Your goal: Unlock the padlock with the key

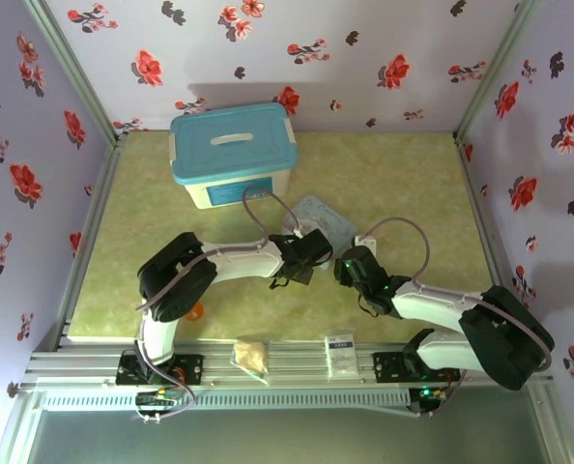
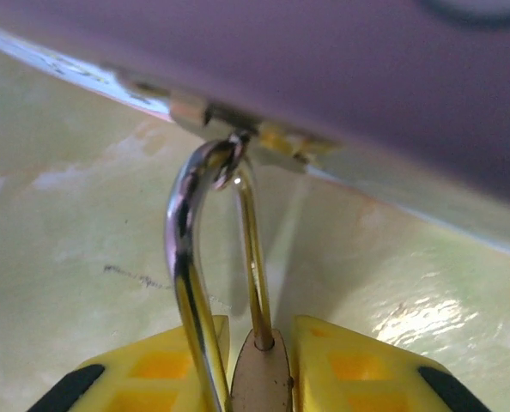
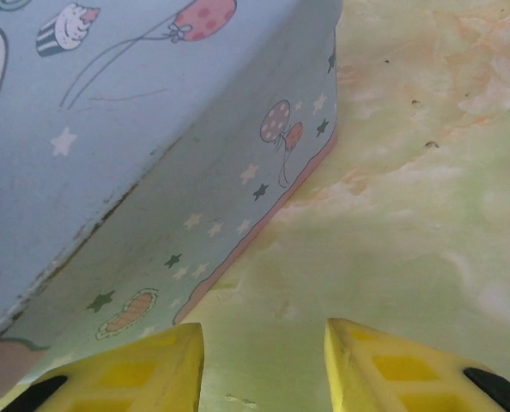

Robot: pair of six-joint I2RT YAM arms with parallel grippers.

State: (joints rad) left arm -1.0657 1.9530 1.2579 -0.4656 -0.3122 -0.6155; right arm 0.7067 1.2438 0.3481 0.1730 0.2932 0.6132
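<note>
The padlock (image 2: 259, 378) has its brass body wedged between the yellow fingers of my left gripper (image 2: 259, 330). Its shackle (image 2: 186, 223) loops up through a small metal hasp (image 2: 229, 120) on the edge of the pale blue cartoon tin (image 2: 324, 69). One shackle leg sits in the top of the body. The other, silvery leg runs down beside the body. In the top view the left gripper (image 1: 301, 261) is at the tin's (image 1: 324, 217) near edge. My right gripper (image 3: 264, 330) is open over bare table beside the tin's (image 3: 152, 154) corner, holding nothing. The key is out of view.
A white box with a teal lid (image 1: 231, 155) stands at the back left. An orange-red cup (image 1: 196, 311) peeks out under the left arm. A tan packet (image 1: 251, 356) and a white sachet (image 1: 341, 353) lie on the front rail. Floral walls enclose three sides.
</note>
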